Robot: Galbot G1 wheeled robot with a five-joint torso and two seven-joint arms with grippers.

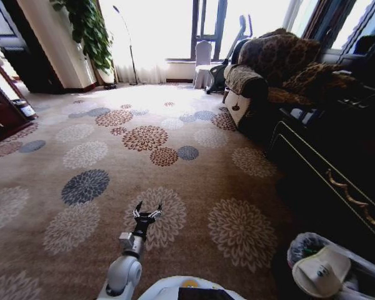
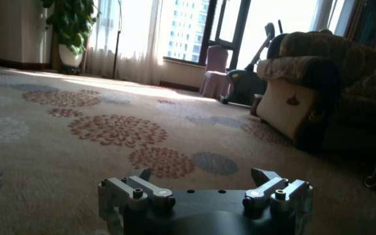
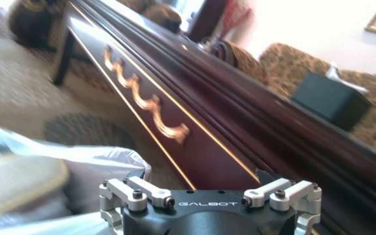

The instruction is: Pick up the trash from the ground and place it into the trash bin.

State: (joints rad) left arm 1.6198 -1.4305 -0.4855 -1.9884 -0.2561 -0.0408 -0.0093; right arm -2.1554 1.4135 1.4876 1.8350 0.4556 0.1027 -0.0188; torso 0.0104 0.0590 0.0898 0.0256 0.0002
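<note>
The trash bin (image 1: pixel 302 247), a black bucket with a shiny clear liner (image 3: pixel 103 164), stands on the carpet at the lower right, close to the dark cabinet. A pale rounded piece (image 1: pixel 321 270) lies across its mouth; I cannot tell whether it is trash or part of my right arm. No loose trash lies on the visible carpet. My right gripper (image 3: pixel 205 185) points nearly level at the dark cabinet, open and holding nothing. My left gripper (image 1: pixel 147 214) (image 2: pixel 203 175) is stretched forward well above the carpet, open and holding nothing.
A long dark cabinet (image 1: pixel 337 181) with gold ornament (image 3: pixel 150 105) runs along the right side. Past it stands a patterned sofa (image 1: pixel 269 69). At the back are a plant (image 1: pixel 87 28), a floor lamp (image 1: pixel 128 44) and a covered chair (image 1: pixel 203 62). Flowered carpet (image 1: pixel 144 137) spreads ahead.
</note>
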